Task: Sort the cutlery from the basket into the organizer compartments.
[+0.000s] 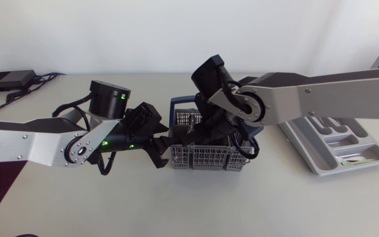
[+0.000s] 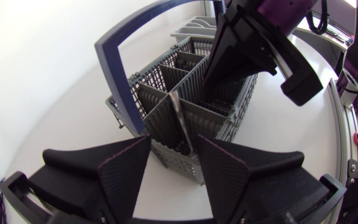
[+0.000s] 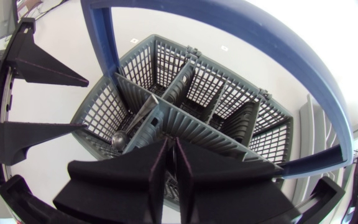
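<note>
The grey mesh basket (image 1: 209,157) with a blue handle (image 1: 176,105) stands mid-table. My right gripper (image 1: 206,135) reaches down into it from above. In the right wrist view its fingers (image 3: 148,168) are pressed together over an inner divider (image 3: 191,124), shut, with nothing visible between them. A silver piece of cutlery (image 3: 138,124) leans in the compartment beside them and stands up against the divider (image 2: 178,115). My left gripper (image 2: 173,138) is open at the basket's left corner (image 2: 166,152), one finger on either side of it. The grey organizer (image 1: 337,146) lies at the right.
The organizer's near compartment holds a light item (image 1: 355,158). A black box with cables (image 1: 6,79) sits at the table's back left. Bare table lies in front of the basket and both arms.
</note>
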Tool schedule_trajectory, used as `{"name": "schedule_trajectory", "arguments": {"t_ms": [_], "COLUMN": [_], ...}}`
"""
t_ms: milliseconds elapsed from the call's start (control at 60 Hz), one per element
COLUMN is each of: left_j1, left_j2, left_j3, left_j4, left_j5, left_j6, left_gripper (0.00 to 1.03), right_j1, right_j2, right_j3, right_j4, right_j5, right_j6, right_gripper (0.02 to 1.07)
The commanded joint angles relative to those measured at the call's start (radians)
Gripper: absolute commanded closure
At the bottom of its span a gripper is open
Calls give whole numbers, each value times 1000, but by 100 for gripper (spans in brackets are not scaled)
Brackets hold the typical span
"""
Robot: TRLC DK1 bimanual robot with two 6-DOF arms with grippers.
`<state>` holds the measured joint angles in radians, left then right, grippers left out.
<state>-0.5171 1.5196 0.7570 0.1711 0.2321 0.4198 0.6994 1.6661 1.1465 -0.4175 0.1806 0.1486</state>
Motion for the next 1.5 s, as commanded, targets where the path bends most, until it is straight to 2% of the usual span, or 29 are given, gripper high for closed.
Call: {"name": "schedule_trajectory", "arguments": {"t_ms": [0,217,383,567,617,783,1150,1317,1483], "left_j1": [6,3,0,-3,-3,-3,-6,-6,-1], "left_j2": [33,33,30,34,34,27,10,-9,-30], "left_j3": [-45,-44,-44,-41,-41,-41,-47,-53,-53], "left_j4": [-18,-18,-19,-19,-19,-22,-22,-25,-35], "left_j5": [3,3,1,1,1,1,-7,-11,-13], "left_j6": [13,13,11,11,11,11,13,13,14], "left_gripper": [52,52,52,52,52,51,49,49,49], "right_j1": [2,-5,2,20,17,-78,-227,-388,-633], "right_j2": [-3,-68,-161,-243,-270,-404,-683,-773,-810], "right_j3": [-54,-64,-39,4,18,78,75,-4,-131], "right_j4": [-27,-44,-104,-181,-207,-313,-432,-466,-442], "right_j5": [-4,-27,-72,-139,-193,-357,-356,-356,-386], "right_j6": [5,8,16,46,55,74,48,-44,-204], "right_gripper": [100,100,100,100,100,100,100,100,100]}}
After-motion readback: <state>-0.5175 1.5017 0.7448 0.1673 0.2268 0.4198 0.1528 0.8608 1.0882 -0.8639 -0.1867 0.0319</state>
